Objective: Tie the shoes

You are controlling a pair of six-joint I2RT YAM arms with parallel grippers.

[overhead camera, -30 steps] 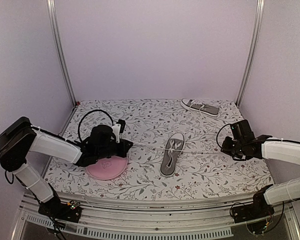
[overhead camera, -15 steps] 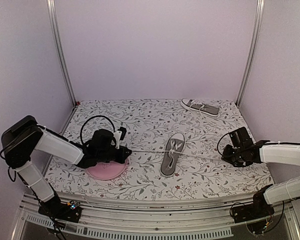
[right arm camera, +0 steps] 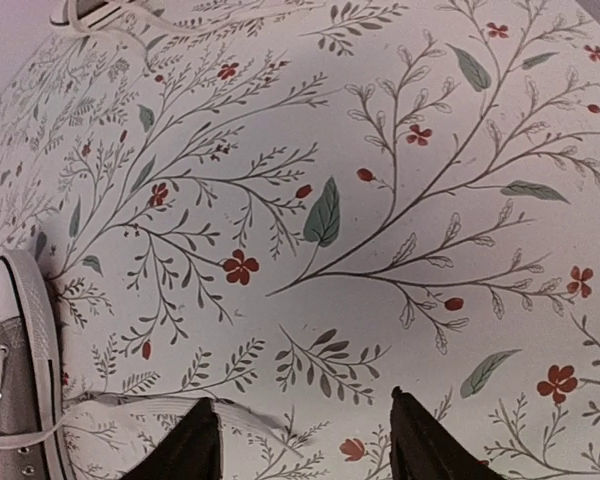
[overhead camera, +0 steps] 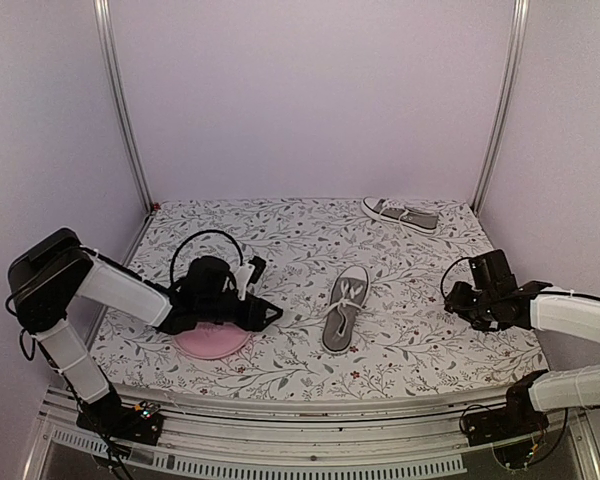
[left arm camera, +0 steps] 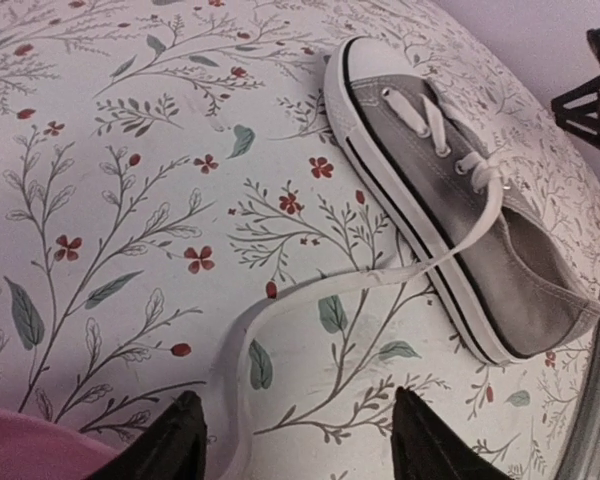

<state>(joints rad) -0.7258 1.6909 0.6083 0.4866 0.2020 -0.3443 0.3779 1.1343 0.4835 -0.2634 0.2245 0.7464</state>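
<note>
Top external: left end effector (overhead camera: 266,313), right end effector (overhead camera: 454,299) newly open; laces (left arm camera: 380,277) now slack.

Two grey shoes, the near shoe (overhead camera: 345,310) and the far shoe (overhead camera: 401,214); one pink plate (overhead camera: 210,346); two arms, left arm (overhead camera: 115,288) and right arm (overhead camera: 580,312).

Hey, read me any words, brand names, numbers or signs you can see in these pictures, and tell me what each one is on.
There is no readable text in any view.
The near shoe shows no brand or size mark on its canvas, toe cap or edge.
The far shoe is too small to tell.
The pink plate is partly covered, with nothing legible on the part that shows.
The table cover has only printed leaves and flowers.
</note>
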